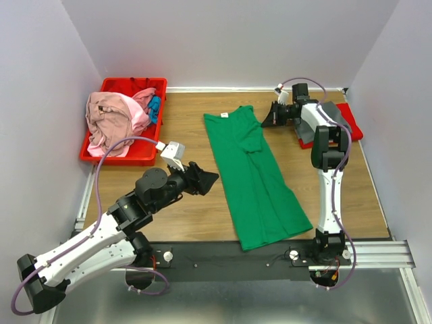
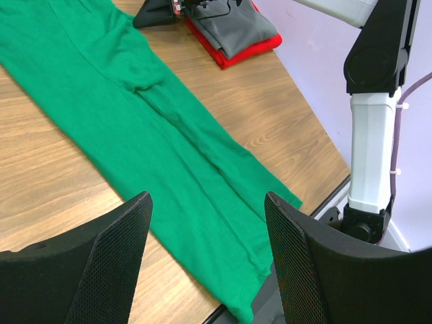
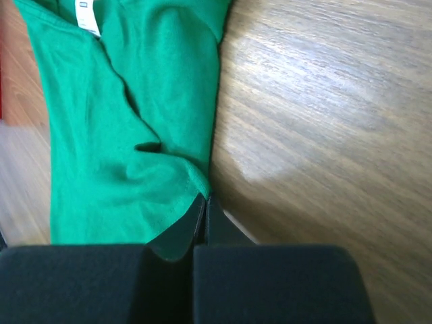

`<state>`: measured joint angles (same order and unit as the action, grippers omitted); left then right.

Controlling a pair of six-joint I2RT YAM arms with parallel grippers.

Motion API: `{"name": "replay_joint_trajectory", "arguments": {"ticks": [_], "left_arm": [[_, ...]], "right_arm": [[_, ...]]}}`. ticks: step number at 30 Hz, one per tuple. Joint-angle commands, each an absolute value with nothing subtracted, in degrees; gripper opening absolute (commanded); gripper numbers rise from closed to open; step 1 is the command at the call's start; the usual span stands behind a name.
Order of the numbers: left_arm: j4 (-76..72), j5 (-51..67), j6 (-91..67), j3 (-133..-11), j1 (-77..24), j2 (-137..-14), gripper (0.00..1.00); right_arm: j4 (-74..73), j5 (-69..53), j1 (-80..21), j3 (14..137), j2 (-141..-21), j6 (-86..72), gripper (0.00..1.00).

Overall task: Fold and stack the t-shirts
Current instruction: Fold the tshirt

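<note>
**One shirt half folded, others waiting**

The worktop (image 1: 189, 216) carries the green t-shirt (image 1: 253, 175), laid long down the frame's centre; its sides are turned in to a narrow strip, and the crosswise folds are not yet made. The red bin (image 1: 128, 156) at upper left holds a crumpled pink shirt (image 1: 111, 118) and a blue shirt (image 1: 155, 106), both unfolded; at upper right a folded grey shirt (image 2: 236, 27) looks like the stack's start. The left end effector (image 1: 206, 179) hangs spread just left of the strip, holding nothing; the right end effector (image 3: 204, 199), pressed together, sits at a sleeve edge near the collar; whether cloth is caught I cannot tell.
</note>
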<state>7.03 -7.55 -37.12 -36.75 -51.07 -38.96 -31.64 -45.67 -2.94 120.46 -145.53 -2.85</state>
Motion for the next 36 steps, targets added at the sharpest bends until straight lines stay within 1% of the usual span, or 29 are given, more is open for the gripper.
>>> {"name": "replay_joint_trajectory", "arguments": {"ticks": [1,6,12,20,31,36], "left_arm": [[7.56,-9.67,-36.74,-37.53,-50.98,-37.88,0.76],[7.38,-9.67,-37.18,-36.21,-50.98,-36.74,0.76],[7.03,-9.58,-37.09,-35.68,-50.98,-36.83,0.76],[6.86,-9.75,-36.83,-35.60,-50.98,-37.00,0.76],[6.77,-9.76,-36.74,-35.60,-50.98,-36.92,0.76],[6.68,-9.84,-36.83,-35.51,-50.98,-36.74,0.76]], "right_arm": [[-31.47,-44.30,-3.16,118.92,-139.93,-1.32,0.00],[-30.85,-44.03,-3.25,117.07,-135.89,-0.62,0.00],[-30.85,-45.09,-4.13,114.18,-134.21,-0.53,0.00],[-30.85,-43.77,-7.82,109.95,-131.31,2.99,0.00],[-30.94,-39.64,-13.79,107.49,-129.90,4.57,0.00],[-30.94,-35.87,-17.39,109.24,-132.18,4.05,0.01]]}}
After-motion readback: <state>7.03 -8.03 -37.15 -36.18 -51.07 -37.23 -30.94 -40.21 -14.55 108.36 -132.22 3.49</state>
